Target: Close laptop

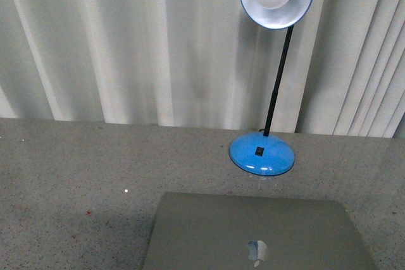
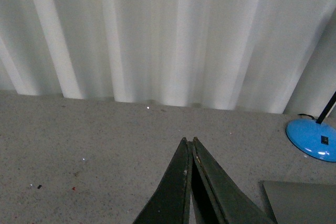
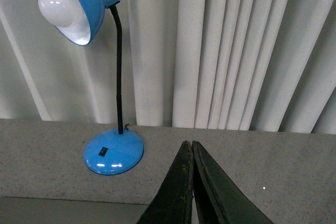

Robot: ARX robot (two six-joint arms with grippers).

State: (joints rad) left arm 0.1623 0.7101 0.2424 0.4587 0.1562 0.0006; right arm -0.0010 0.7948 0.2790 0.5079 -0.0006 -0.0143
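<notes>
- A speckled grey table [image 1: 76, 169] runs back to a wall of pale pleated curtains [image 1: 126, 42].
- The laptop [image 1: 253, 232] sits at the table's near edge, right of centre before the robot, its long axis running left to right. Only the plain grey-silver lid with a shiny logo [image 1: 255, 251] shows; from here the lid looks flat, so it may be already closed, though I cannot see the front edge.
- A blue lamp [image 1: 262, 154] stands just behind the laptop, shade tipped forward, white bulb unlit.
- The left claw [image 2: 189, 141] has its dark tips pressed together, holding nothing; a laptop corner lies beside it, toward the lamp.
- The right claw [image 3: 188, 144] is likewise pressed together and empty, with the laptop's edge below it. The right arm looks nearer.
</notes>
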